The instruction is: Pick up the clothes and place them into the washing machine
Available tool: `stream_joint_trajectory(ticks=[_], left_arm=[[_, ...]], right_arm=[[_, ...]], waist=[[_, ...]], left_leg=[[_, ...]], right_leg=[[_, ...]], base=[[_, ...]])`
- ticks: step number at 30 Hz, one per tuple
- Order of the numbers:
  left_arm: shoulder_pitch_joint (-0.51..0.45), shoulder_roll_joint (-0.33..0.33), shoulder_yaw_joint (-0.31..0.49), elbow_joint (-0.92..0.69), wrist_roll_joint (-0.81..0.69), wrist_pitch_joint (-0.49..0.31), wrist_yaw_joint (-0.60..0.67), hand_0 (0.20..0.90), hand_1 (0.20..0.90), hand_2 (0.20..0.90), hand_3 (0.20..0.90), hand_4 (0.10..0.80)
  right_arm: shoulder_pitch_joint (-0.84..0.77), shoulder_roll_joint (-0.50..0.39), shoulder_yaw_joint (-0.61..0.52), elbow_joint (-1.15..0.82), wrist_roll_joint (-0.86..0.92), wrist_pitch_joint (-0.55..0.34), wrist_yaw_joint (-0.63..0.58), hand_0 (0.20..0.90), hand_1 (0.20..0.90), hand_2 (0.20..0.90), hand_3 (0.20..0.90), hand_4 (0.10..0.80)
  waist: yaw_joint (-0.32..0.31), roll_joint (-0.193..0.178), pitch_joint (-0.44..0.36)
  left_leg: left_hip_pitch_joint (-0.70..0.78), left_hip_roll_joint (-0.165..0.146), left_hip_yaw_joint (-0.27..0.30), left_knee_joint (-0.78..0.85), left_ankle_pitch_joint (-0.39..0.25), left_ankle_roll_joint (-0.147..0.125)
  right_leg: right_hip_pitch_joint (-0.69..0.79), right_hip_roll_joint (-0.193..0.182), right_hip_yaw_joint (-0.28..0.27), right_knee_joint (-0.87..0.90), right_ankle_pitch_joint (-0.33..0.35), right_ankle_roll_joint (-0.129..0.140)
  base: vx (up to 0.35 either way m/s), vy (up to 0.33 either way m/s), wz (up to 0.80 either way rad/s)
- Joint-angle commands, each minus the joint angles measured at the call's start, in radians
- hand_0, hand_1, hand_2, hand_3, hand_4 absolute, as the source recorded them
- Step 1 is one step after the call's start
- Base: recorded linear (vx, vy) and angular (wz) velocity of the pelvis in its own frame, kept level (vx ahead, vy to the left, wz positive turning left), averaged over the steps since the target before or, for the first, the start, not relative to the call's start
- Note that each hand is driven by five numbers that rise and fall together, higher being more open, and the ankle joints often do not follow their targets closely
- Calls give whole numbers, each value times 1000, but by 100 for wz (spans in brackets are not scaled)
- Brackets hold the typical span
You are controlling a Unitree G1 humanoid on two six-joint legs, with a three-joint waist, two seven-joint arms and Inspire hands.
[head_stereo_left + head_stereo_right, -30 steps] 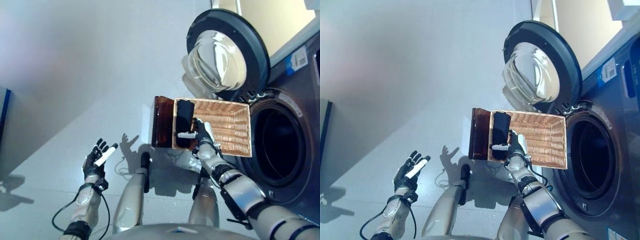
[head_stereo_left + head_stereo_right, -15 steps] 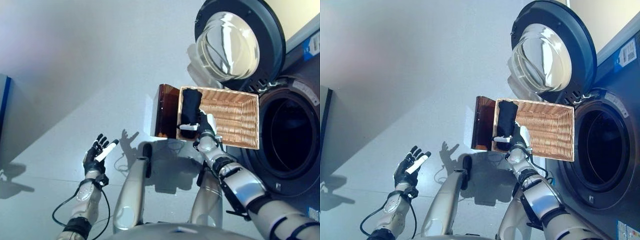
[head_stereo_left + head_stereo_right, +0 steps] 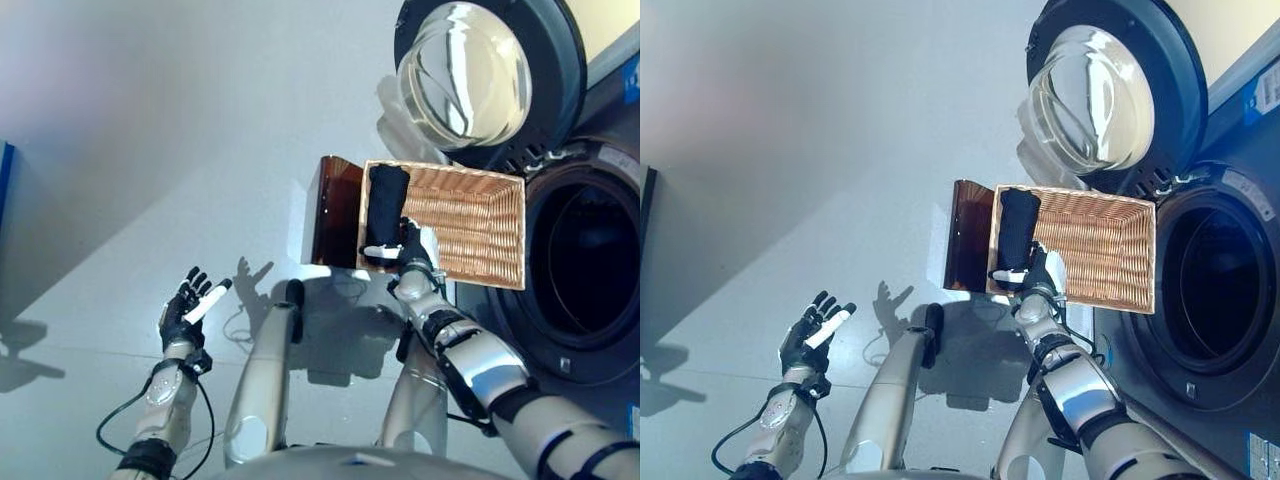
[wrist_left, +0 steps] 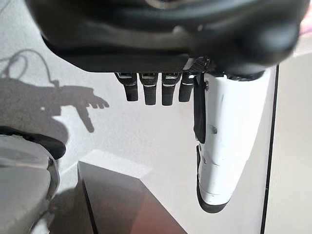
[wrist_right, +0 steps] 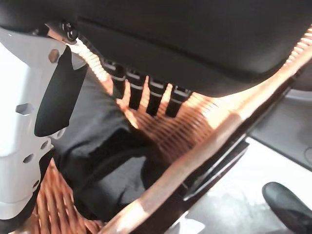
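Just beyond the right robot hand [image 3: 410,252], a dark garment [image 3: 384,205] is lying in the wicker basket [image 3: 480,225] beside the washing machine [image 3: 590,270]. Its fingers are reaching over the cloth, uncurled, gripping nothing. Off to the side, the left robot hand [image 3: 185,310] is hovering spread and empty above the floor [image 3: 150,150].

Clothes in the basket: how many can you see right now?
1. A black garment lies along the left side of the wicker basket, under the right hand. More could be hidden beneath it; the drum interior is too dark to tell.
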Motion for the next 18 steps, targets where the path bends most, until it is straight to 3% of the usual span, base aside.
stream_joint_trajectory(ticks=[1,10,11,12,14,15,18], left_arm=[[53,81,33,-98,17,-68,18,900,900,900,900,800],[68,103,15,-107,12,-76,24,900,900,900,900,800],[70,105,14,-106,12,-76,25,900,900,900,900,800],[69,107,13,-106,14,-76,25,900,900,900,900,800],[74,112,12,-117,15,-78,26,900,900,900,900,800],[75,112,12,-116,15,-78,26,900,900,900,900,800],[79,119,7,-127,12,-81,23,900,900,900,900,800]], right_arm=[[-55,-15,-26,-30,6,-27,-74,900,900,900,900,800],[-126,-36,-47,16,8,-10,-120,900,900,900,900,800],[-129,-35,-48,17,9,-9,-122,900,900,900,900,800],[-134,-37,-48,17,8,-9,-126,900,900,900,900,800],[-142,-43,-54,21,12,-7,-128,900,900,900,900,800],[-140,-42,-53,22,12,-7,-128,900,900,900,900,800],[-157,-47,-58,27,15,-5,-130,900,900,900,900,800]], waist=[[9,16,-31],[26,34,-38],[28,35,-40],[27,35,-39],[30,38,-40],[31,39,-42],[37,43,-43]], left_leg=[[-5,10,-2,-16,17,-57],[-37,3,5,-9,17,-49],[-30,5,1,14,-26,-54],[-39,1,4,-8,17,-48],[-42,0,4,-6,15,-46],[-33,3,0,13,-26,-52],[-41,0,1,17,-27,-49]], right_leg=[[-44,18,13,63,40,-76],[-75,13,16,75,42,-73],[-73,15,18,103,2,-66],[-82,12,17,78,42,-72],[-84,12,18,81,39,-70],[-77,14,21,104,0,-64],[-88,12,21,111,1,-63]], base=[[0,0,0],[11,5,1],[0,0,0],[0,0,0],[13,-1,4],[103,-15,7],[5,5,3]])
